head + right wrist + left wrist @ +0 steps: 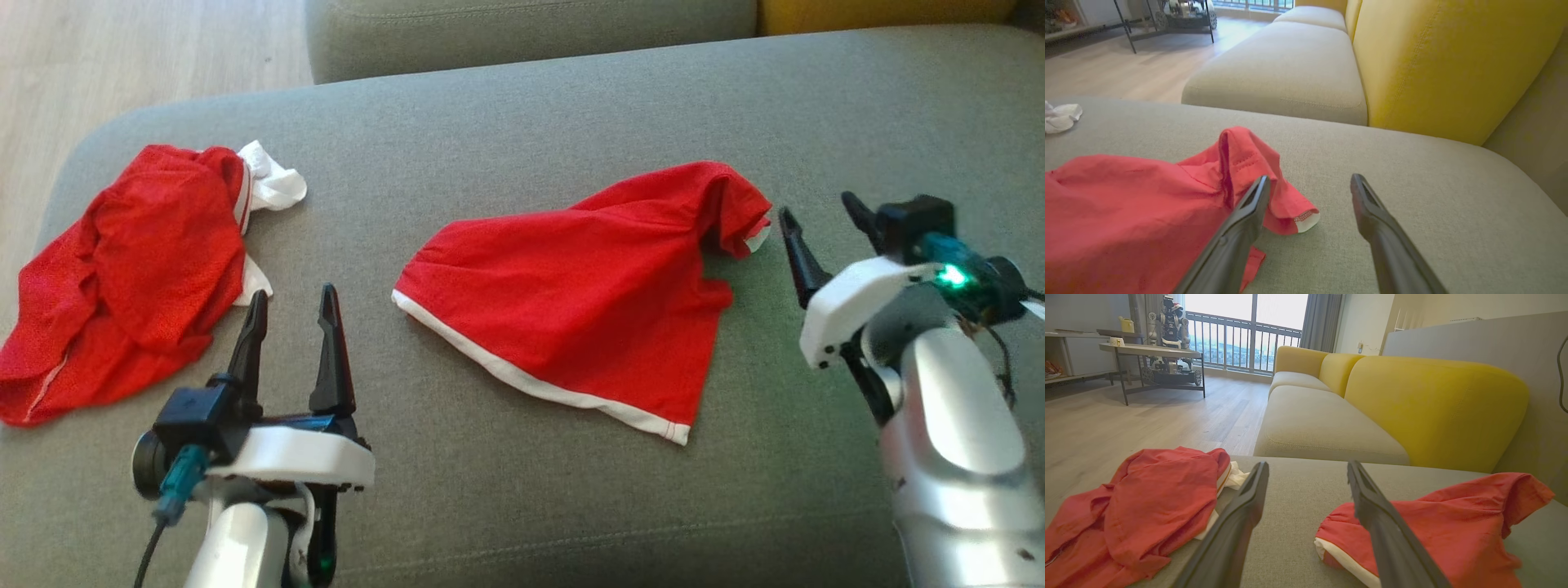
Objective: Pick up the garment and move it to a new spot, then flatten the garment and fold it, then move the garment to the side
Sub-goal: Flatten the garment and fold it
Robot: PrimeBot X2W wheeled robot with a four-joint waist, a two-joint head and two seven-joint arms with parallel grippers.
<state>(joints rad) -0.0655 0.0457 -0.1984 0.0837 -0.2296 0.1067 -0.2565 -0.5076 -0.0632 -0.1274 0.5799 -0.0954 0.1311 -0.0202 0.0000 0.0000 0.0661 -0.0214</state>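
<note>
A red garment (571,310) with a white hem lies partly spread in the middle of the grey sofa seat (522,122), with one bunched corner raised at its far right. My right gripper (817,206) is open just to the right of that corner, with nothing between its fingers. In the right wrist view the same gripper (1310,177) hovers beside the garment (1126,212), its left finger over the cloth's edge. My left gripper (294,294) is open and empty near the front, between the garment and a crumpled red pile. From the left wrist, that gripper (1307,463) points past the garment (1453,526).
A crumpled red pile (122,278) with a white cloth (273,184) lies at the seat's left end. A second seat cushion (1323,428) and yellow backrests (1433,408) lie beyond. Wooden floor (122,57) is at the far left, where another robot stands behind a table (1151,351).
</note>
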